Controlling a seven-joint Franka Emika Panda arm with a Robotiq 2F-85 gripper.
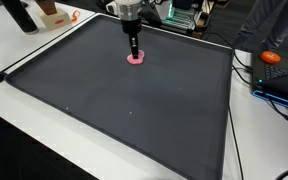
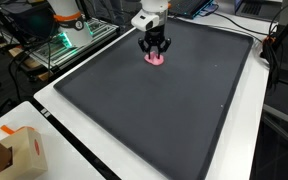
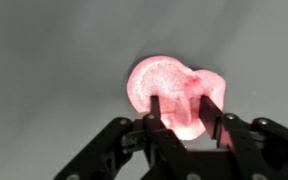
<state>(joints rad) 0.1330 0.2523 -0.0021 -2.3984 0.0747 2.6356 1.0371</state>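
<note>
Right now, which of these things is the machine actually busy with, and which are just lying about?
Busy with: pink soft lump; hand, fingers apart over it; dark mat beneath.
Lying about: cardboard box; orange object; green-lit equipment.

The dark mat on the surface offers open room from its middle to the edge farthest from the tool. A pink object sits directly beneath the tool. Off the mat, a cardboard box stands clear of the corners, an orange item and dark equipment crowd one side edge, and a lit rack stands beyond another.
</note>
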